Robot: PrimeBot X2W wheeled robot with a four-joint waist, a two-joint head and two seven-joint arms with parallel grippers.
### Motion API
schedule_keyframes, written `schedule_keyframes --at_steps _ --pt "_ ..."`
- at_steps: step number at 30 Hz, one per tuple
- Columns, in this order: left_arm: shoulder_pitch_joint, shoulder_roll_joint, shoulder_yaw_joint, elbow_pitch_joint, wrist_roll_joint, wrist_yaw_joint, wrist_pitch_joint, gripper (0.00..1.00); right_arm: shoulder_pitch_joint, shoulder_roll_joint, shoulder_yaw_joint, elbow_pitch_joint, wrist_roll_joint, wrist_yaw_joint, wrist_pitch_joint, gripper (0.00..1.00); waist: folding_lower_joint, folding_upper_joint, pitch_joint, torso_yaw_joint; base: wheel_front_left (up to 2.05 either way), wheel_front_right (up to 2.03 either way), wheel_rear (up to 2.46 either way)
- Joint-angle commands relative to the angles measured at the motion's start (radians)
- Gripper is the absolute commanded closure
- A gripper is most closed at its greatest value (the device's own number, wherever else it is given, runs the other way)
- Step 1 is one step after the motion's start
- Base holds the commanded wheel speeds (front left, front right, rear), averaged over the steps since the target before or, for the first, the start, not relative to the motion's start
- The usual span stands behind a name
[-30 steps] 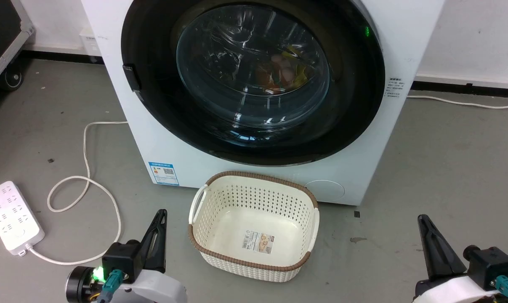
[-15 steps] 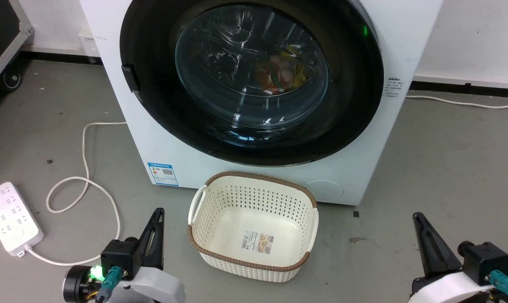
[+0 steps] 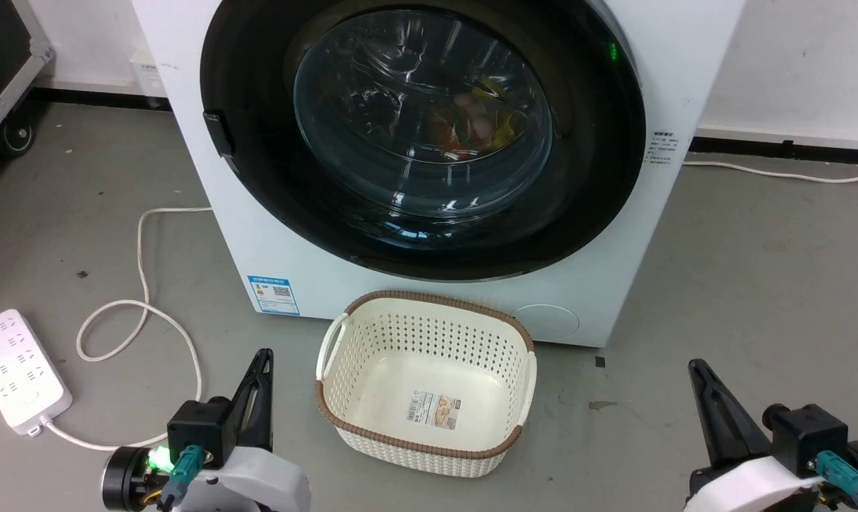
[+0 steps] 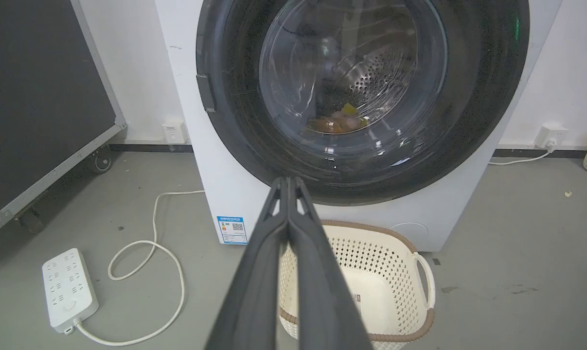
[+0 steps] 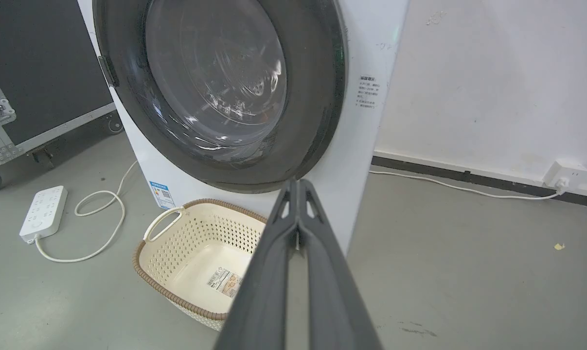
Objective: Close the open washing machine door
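I see a grey floor [image 3: 755,270], scuffed, with a few dark specks. The washing machine [image 3: 315,270] stands on it, back toward the white wall. Just in front of it sits a cream perforated basket [image 3: 429,297] with a brown rim, upright, a label on its bottom. To my left a white power strip [image 3: 18,370] lies flat, its cord [image 3: 140,242] looping toward the machine. Far left, a black case on wheels [image 4: 40,97]. On the right a thin white cable [image 3: 777,173] runs near the wall base. There is a small dark stain [image 3: 604,405] right of the basket.
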Motion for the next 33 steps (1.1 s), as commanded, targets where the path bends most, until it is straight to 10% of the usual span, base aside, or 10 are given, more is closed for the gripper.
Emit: schedule_keyframes --at_steps 1,33 --pt "0.013 -0.001 0.007 -0.009 0.009 0.006 0.007 1.0 -0.016 0.003 0.005 -0.008 -0.005 -0.001 0.007 1.0 0.0 -0.0001 0.0 0.0 0.0 0.0 0.0" --pt "0.018 -0.007 0.032 -0.052 0.038 0.024 0.071 1.0 -0.029 0.004 0.034 -0.022 -0.029 -0.001 0.068 1.0 -0.0001 -0.0001 -0.002 -0.008 0.0 0.0 0.0"
